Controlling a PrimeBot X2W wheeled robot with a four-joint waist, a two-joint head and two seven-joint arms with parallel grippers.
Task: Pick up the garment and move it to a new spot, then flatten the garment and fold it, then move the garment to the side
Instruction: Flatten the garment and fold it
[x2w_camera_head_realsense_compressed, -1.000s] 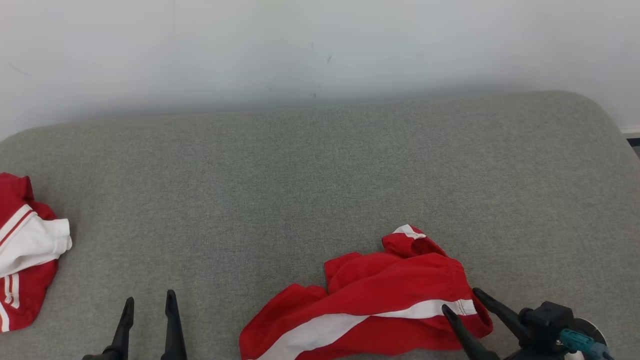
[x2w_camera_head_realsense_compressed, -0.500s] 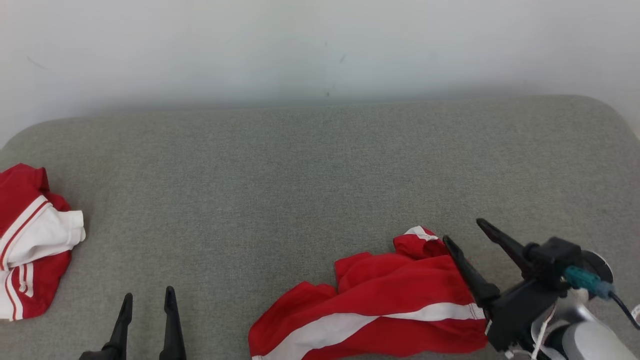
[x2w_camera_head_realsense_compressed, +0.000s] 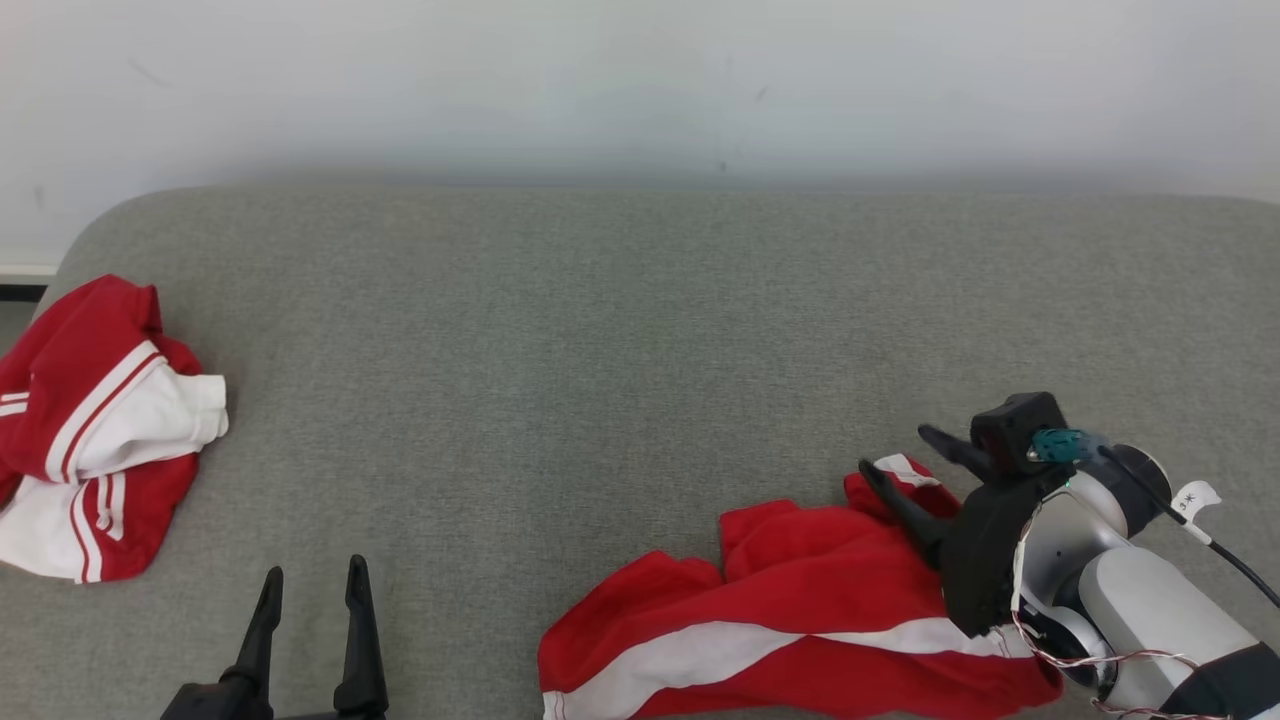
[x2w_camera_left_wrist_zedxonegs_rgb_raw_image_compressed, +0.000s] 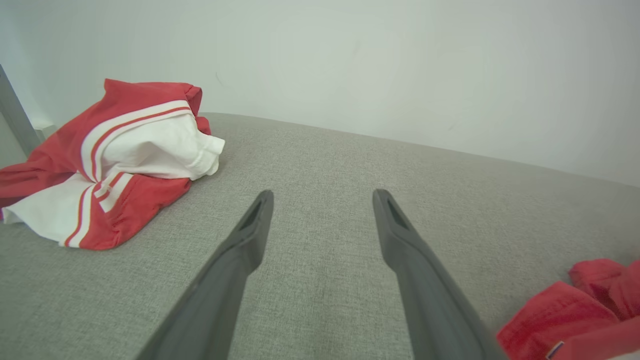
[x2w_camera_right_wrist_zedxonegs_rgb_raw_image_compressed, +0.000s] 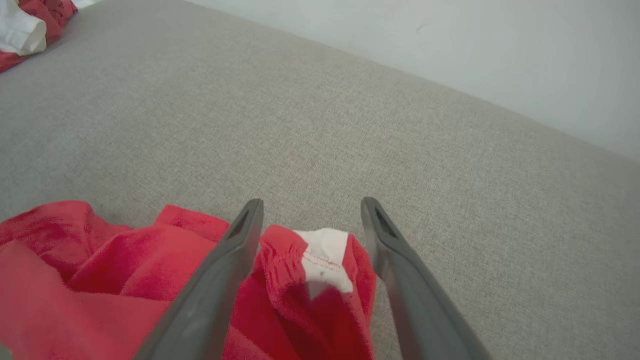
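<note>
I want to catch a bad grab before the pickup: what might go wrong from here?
The right jaws stand open around a bunched corner of the red shorts; closing there may pinch several layers, so they lift as a clump, hard to flatten.
Another red-and-white garment lies at the left end of the cushion; a move that way could pile them together.

The left gripper (x2w_camera_left_wrist_zedxonegs_rgb_raw_image_compressed: 322, 197) hangs open above a grey cushion (x2w_camera_left_wrist_zedxonegs_rgb_raw_image_compressed: 320, 150). A red-and-white bundle (x2w_camera_left_wrist_zedxonegs_rgb_raw_image_compressed: 110, 160) lies left; a red garment (x2w_camera_left_wrist_zedxonegs_rgb_raw_image_compressed: 575, 310) pokes in lower right.
</note>
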